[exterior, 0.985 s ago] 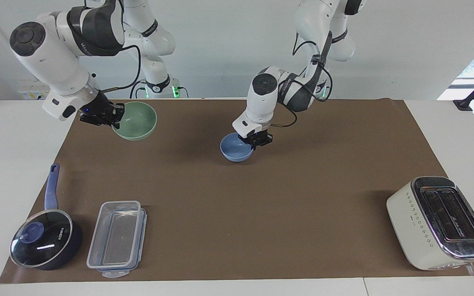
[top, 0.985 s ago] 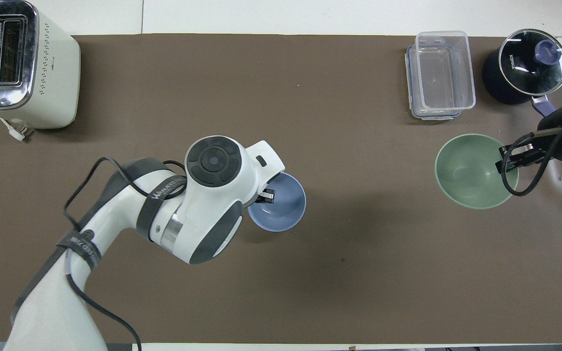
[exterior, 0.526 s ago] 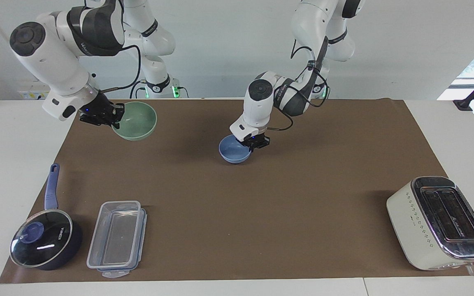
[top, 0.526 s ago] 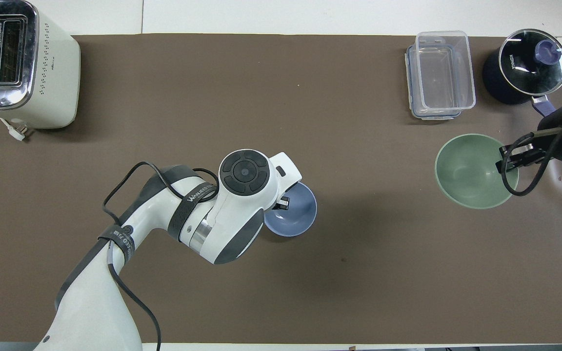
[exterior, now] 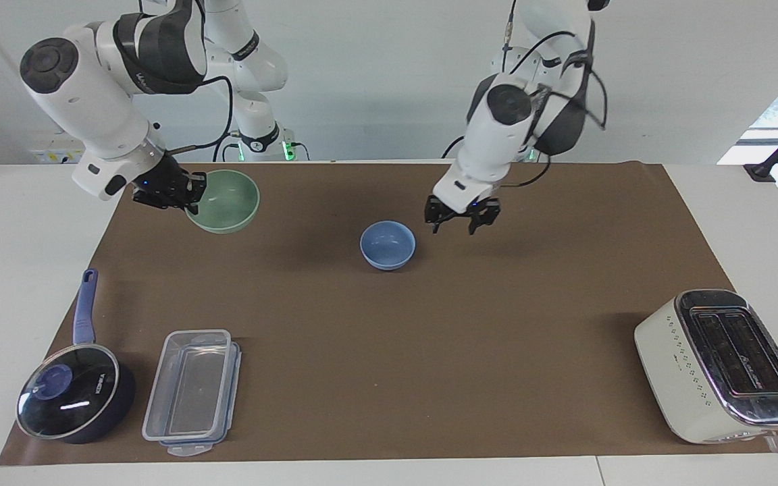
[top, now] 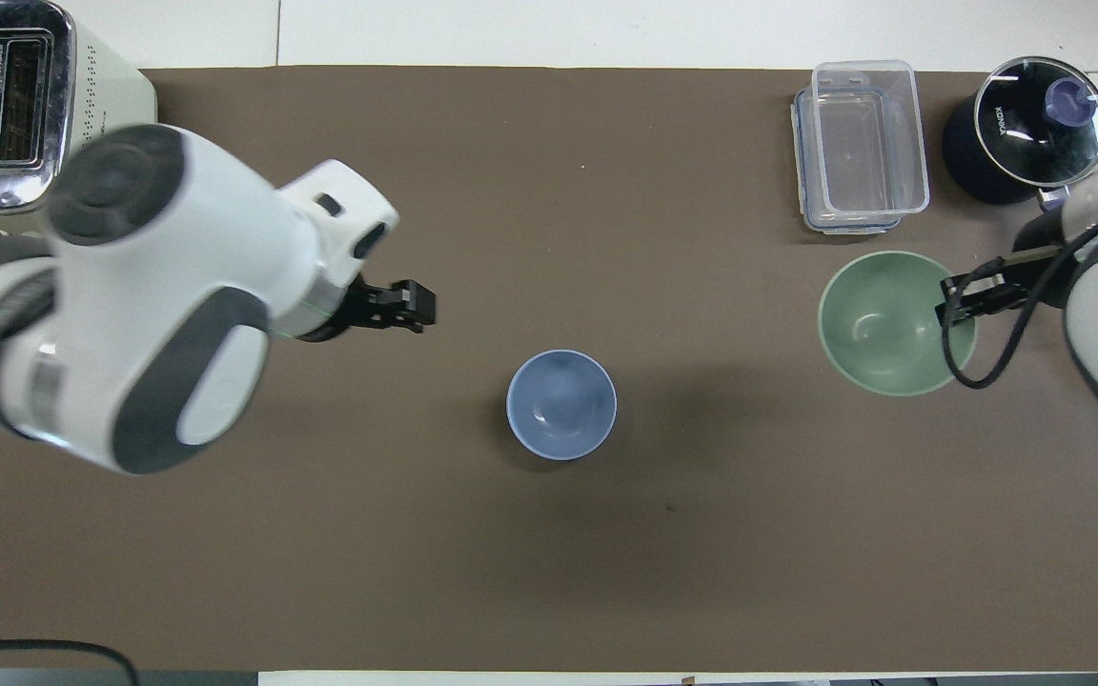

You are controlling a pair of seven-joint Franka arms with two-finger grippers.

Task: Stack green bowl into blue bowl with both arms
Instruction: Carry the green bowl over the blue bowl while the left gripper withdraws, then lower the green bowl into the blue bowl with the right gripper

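The blue bowl (exterior: pixel 387 244) stands upright on the brown mat near the middle of the table; it also shows in the overhead view (top: pixel 561 404). My left gripper (exterior: pixel 454 228) is open and empty, raised over the mat beside the blue bowl toward the left arm's end, and it shows in the overhead view (top: pixel 420 307). My right gripper (exterior: pixel 190 194) is shut on the rim of the green bowl (exterior: pixel 225 200) and holds it tilted above the mat at the right arm's end. The overhead view shows this gripper (top: pixel 951 303) and the green bowl (top: pixel 887 322).
A cream toaster (exterior: pixel 720 364) stands at the left arm's end, far from the robots. A clear lidded container (exterior: pixel 193 391) and a dark blue saucepan with a glass lid (exterior: pixel 71 398) stand at the right arm's end, farther from the robots than the green bowl.
My left gripper has let go of the blue bowl, opened, risen and swung away toward the left arm's end. The right gripper has carried the green bowl slightly toward the middle.
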